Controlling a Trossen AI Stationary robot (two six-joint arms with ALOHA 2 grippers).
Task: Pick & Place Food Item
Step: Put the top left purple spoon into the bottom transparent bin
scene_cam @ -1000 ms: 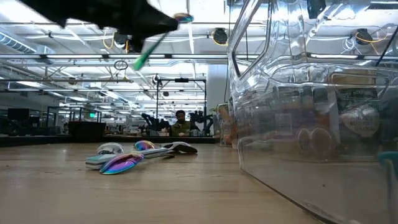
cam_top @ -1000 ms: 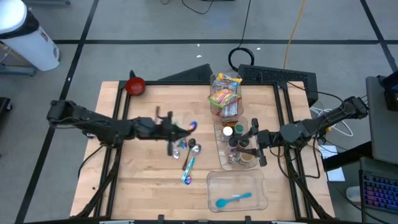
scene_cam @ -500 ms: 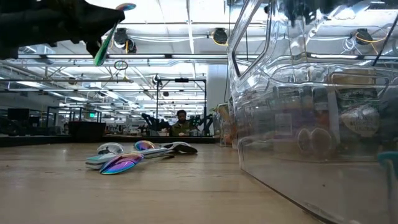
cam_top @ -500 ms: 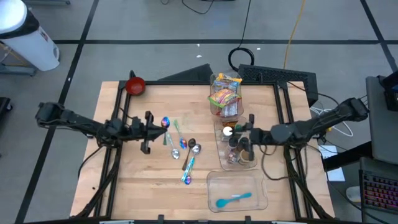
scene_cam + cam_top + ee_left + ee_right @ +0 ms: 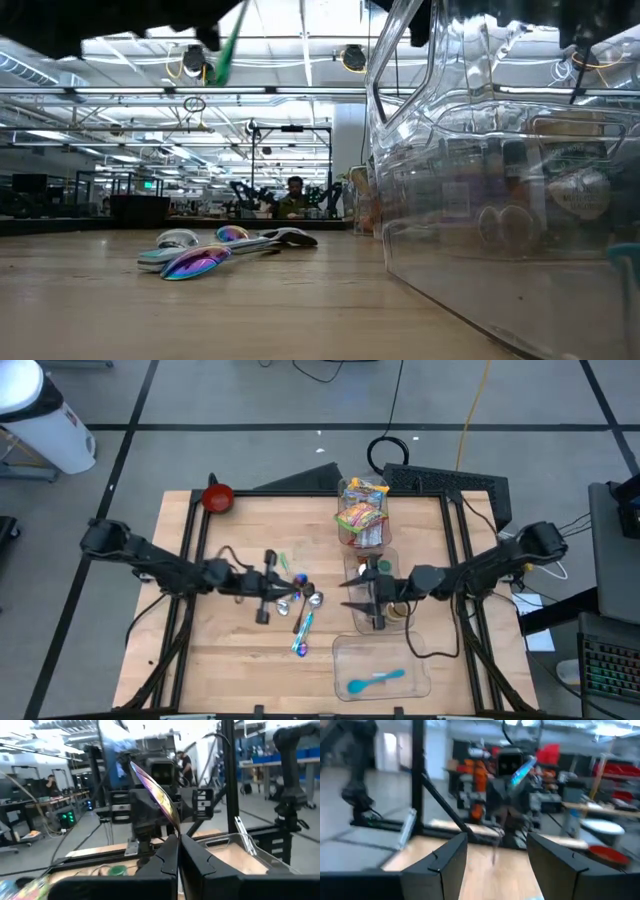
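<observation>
My left gripper [image 5: 280, 584] is over the middle of the table, shut on an iridescent spoon [image 5: 156, 795] with a green handle [image 5: 228, 45], above several loose spoons [image 5: 305, 608]. My right gripper [image 5: 352, 596] is open and empty, level, over the clear bin of jars [image 5: 385, 610]. It points toward the table's left side and faces the left gripper. The food items, coloured snack packets [image 5: 361, 510], lie in a clear bin at the far middle, and no gripper touches them. My left gripper pinches the spoon between its two fingers, on the stem just behind the bowl [image 5: 173, 826]. The fingers are about level and point toward the table's right side. The bowl sticks out past the fingertips, tilted up. The spoon is clear of the table, and its green handle slants down below the gripper.
A clear bin with a blue spoon [image 5: 378, 680] stands at the near edge. A red bowl [image 5: 217, 498] sits at the far left corner. The loose spoons also show in the low view [image 5: 215, 250]. Bare wood lies at the near left.
My left gripper, holding the spoon, went toward the table's left edge, then came back toward the right and a little nearer. My right gripper moved toward the table's left, across the jar bin to its left edge, and stayed open.
</observation>
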